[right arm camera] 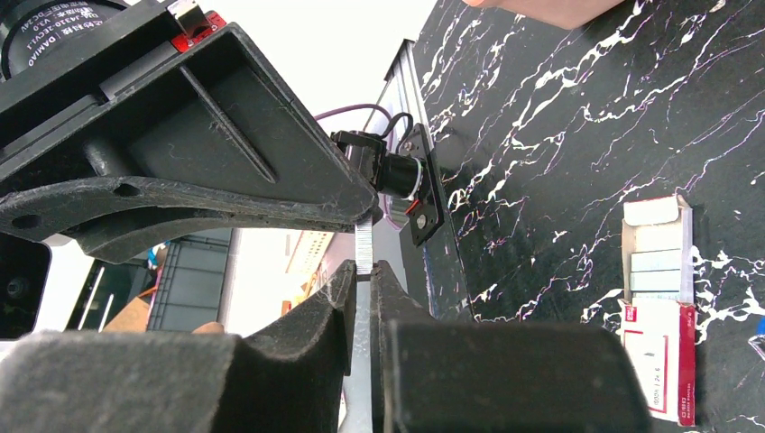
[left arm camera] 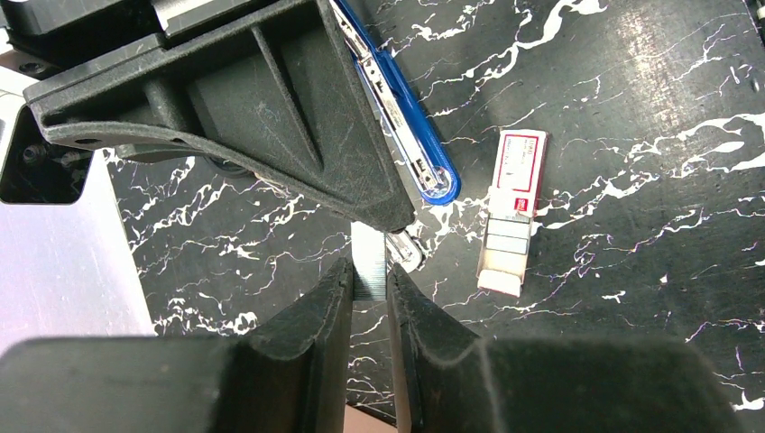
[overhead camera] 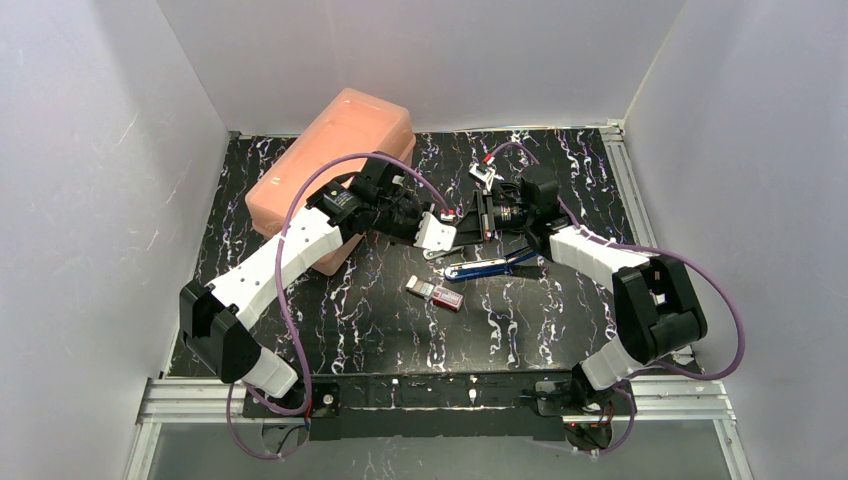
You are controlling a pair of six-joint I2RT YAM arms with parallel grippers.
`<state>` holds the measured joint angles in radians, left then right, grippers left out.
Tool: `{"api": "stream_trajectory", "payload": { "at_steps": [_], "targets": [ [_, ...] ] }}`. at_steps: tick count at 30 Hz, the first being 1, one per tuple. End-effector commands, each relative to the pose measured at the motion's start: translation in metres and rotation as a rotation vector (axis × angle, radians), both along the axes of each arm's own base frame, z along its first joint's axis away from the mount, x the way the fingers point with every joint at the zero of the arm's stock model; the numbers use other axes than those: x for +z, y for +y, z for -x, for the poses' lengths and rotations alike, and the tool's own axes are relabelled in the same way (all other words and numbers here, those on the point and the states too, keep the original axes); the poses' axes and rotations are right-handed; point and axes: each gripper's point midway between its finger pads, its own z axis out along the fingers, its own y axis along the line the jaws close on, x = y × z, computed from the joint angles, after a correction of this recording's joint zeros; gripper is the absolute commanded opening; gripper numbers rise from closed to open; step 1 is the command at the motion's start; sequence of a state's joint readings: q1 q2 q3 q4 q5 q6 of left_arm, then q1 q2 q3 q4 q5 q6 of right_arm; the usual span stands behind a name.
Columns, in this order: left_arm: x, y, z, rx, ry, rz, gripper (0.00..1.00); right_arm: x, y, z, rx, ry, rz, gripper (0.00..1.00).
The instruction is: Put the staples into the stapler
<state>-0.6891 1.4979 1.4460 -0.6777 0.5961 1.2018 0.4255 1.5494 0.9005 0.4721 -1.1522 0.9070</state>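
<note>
A thin grey strip of staples hangs above the table between both grippers. My left gripper has its fingers against both sides of the strip's one end. My right gripper is shut on the other end of the strip. In the top view the two grippers meet tip to tip, left and right. The blue stapler lies on the table just below them, also seen in the left wrist view. The small pink-red box of staples lies with its grey tray slid out.
A large salmon-pink plastic case stands at the back left, behind my left arm. White walls close in the black marbled table on three sides. A metal rail runs along the right edge.
</note>
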Motion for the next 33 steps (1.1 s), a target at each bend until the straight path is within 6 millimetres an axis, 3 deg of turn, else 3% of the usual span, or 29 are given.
{"api": "stream_trajectory", "payload": {
  "at_steps": [1, 7, 14, 20, 26, 33],
  "targets": [
    [-0.001, -0.001, 0.005, -0.016, 0.012, 0.003, 0.15, 0.016, 0.0, -0.002, 0.004, -0.069, -0.032, 0.18],
    [-0.003, 0.002, 0.005, 0.003, 0.008, -0.005, 0.07, 0.017, -0.004, -0.006, -0.014, -0.103, -0.018, 0.38],
    [-0.006, 0.014, 0.001, 0.116, 0.069, 0.005, 0.05, 0.009, -0.029, -0.027, -0.089, -0.287, 0.115, 0.55],
    [-0.008, 0.028, 0.003, 0.204, 0.172, 0.054, 0.05, -0.007, -0.057, -0.073, -0.194, -0.505, 0.383, 0.62],
    [-0.015, 0.038, 0.013, 0.233, 0.203, 0.066, 0.05, -0.035, -0.083, -0.124, -0.326, -0.593, 0.637, 0.7],
    [-0.015, 0.04, 0.015, 0.235, 0.204, 0.076, 0.05, -0.072, -0.083, -0.146, -0.345, -0.532, 0.716, 0.75]
  ]
}}
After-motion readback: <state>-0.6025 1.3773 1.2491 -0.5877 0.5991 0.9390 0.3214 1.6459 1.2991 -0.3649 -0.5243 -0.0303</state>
